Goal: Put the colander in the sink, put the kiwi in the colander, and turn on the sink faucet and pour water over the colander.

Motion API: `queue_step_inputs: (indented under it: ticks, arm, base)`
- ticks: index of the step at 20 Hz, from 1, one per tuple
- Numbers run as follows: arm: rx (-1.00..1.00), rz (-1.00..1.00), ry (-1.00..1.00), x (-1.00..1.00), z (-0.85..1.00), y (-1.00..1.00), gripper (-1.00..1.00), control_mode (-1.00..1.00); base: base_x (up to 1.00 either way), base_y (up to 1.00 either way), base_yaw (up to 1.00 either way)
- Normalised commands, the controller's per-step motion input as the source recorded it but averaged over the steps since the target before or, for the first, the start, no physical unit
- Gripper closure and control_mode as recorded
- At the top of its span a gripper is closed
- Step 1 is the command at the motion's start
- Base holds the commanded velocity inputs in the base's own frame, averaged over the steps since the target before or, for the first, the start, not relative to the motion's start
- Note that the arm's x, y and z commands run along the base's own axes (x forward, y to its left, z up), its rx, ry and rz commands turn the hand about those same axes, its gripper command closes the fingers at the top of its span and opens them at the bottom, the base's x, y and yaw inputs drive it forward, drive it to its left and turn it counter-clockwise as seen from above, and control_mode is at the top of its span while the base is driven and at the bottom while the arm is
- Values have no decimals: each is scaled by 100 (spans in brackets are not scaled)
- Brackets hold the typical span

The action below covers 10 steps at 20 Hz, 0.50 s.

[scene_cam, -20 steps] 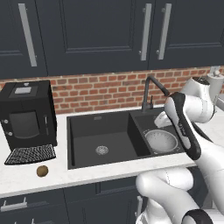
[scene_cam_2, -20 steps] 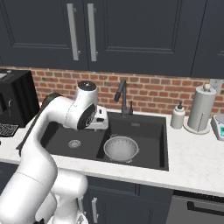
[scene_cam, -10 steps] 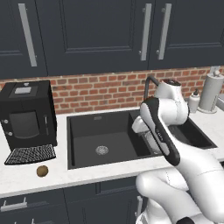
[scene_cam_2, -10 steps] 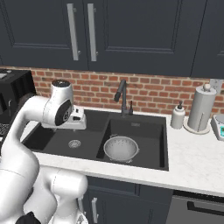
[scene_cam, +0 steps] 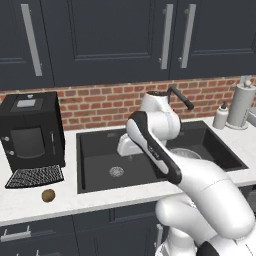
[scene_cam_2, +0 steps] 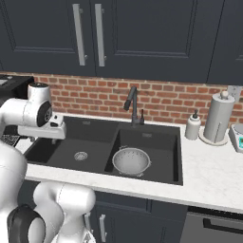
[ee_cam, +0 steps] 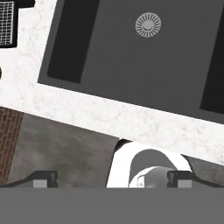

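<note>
Left base view, left to right. A black coffee machine [scene_cam: 31,130] stands at the far left of the white worktop [scene_cam: 70,199], against the brick wall. A dark ribbed mat [scene_cam: 35,176] lies directly in front of the machine. The kiwi [scene_cam: 48,195] rests on the worktop just in front of this mat, near the front edge and well apart from the sink [scene_cam: 97,165]. The sink's left basin holds a round steel drain [scene_cam: 116,171]. The arm reaches over this basin, with the hand [scene_cam: 128,148] hanging above it, clear of the basin floor. In the hand view the two dark fingertips [ee_cam: 43,178] stand far apart at the bottom, spread wide with nothing between them, and look down on the left basin and the worktop's front strip. The colander [scene_cam: 186,154] sits in the right basin, partly hidden behind the arm; the right base view shows it upright on the basin floor. The sink faucet [scene_cam: 179,98] rises behind the sink, its spout angled downward. A white soap dispenser [scene_cam: 220,117] and a paper towel roll [scene_cam: 240,106] stand on the worktop at the far right, beside each other.
</note>
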Motion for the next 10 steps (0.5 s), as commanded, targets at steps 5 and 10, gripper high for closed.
queue_step_inputs:
  ticks: [5, 10]
  arm:
    - [0, 1, 2, -2, 0, 100, -100, -100]
    - [0, 0, -2, -3, -2, 83, -100, -100]
  base:
    - [0, 0, 0]
    - [0, 0, 0]
